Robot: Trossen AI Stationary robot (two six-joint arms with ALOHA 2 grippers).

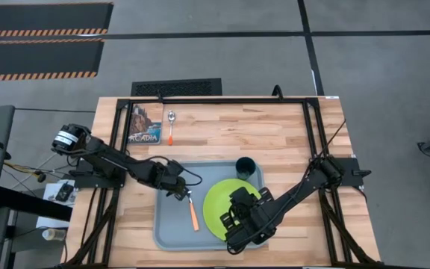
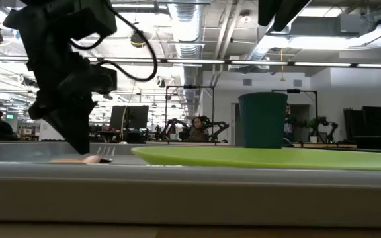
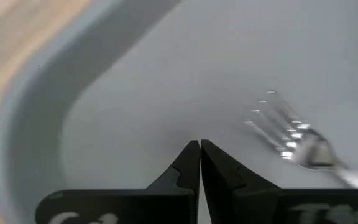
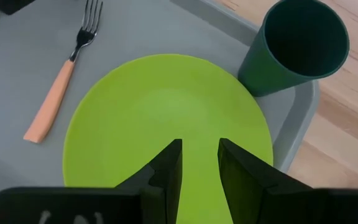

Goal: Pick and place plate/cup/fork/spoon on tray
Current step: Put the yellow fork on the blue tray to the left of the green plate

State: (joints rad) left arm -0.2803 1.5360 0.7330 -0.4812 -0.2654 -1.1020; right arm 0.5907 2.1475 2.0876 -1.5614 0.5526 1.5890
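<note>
The light blue-grey tray (image 1: 172, 237) lies on the wooden table (image 1: 275, 131) toward its front edge, between the two arms. On it the lime-green plate (image 1: 219, 205) fills the tray's right half, and the dark teal-green cup (image 1: 245, 167) stands upright at the tray's far right corner, just beside the plate's rim. The fork (image 1: 192, 212) lies flat on the tray floor left of the plate, its tines toward the far edge and its orange handle toward the front edge. The left gripper (image 1: 179, 193) hangs low over the tray just beside the fork's tines, its fingers (image 3: 191, 165) pressed together on nothing. The right gripper (image 1: 234, 217) hovers over the plate's front part with its fingers (image 4: 169, 165) slightly parted and empty. The spoon (image 1: 171, 125) rests on bare wood near the table's far edge, bowl toward that edge, just right of the ACADIA booklet (image 1: 145, 123) at the far left corner.
</note>
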